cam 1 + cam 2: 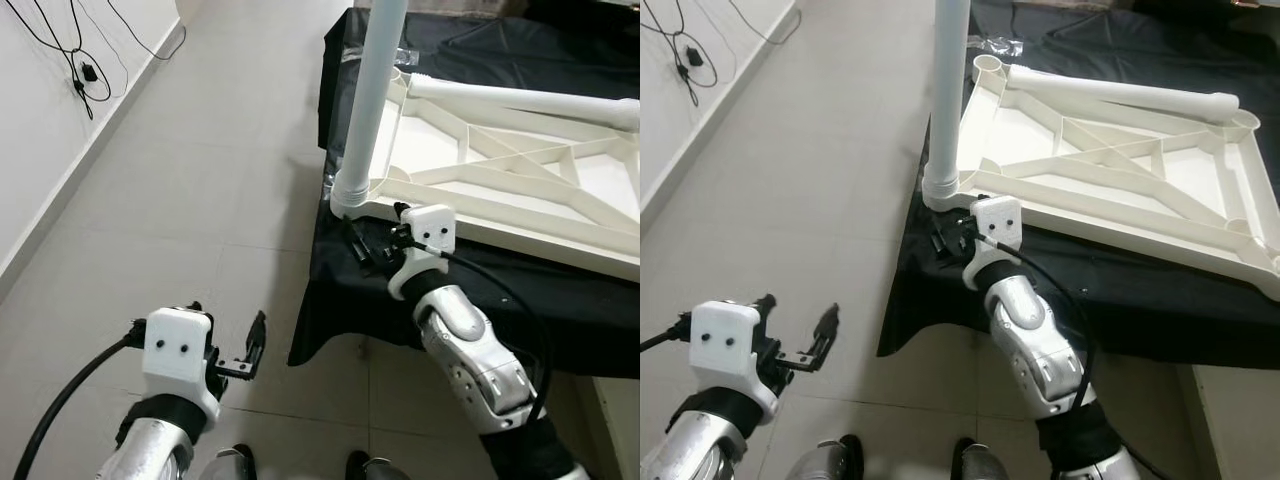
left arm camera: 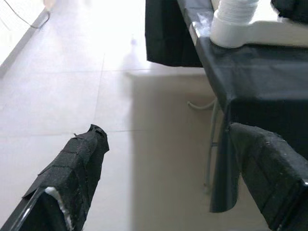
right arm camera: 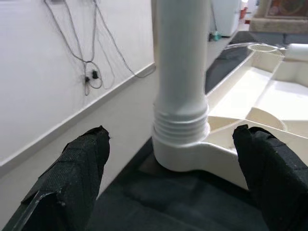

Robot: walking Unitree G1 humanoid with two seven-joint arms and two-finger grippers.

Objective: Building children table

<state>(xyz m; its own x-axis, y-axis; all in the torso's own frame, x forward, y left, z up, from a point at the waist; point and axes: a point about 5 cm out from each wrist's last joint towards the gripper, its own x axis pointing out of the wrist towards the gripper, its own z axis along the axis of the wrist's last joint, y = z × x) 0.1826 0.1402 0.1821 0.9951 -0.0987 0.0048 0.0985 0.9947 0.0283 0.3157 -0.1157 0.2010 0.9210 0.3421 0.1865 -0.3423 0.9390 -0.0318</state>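
Left eye view first: our left gripper (image 1: 238,352) hangs low over the tiled floor (image 1: 200,180), its fingers (image 2: 77,168) spread apart and holding nothing, with the black-draped table (image 2: 240,91) off to its right. Our right gripper (image 1: 368,243) hovers just over the black cloth (image 1: 1120,290), jaws wide apart. Straight ahead of it, between the spread fingertips (image 3: 79,166), stands the upright white table leg (image 3: 180,72), screwed into the corner socket of the upturned white tabletop (image 1: 1110,160). A second leg (image 1: 1120,92) lies beyond it. We read no writing anywhere.
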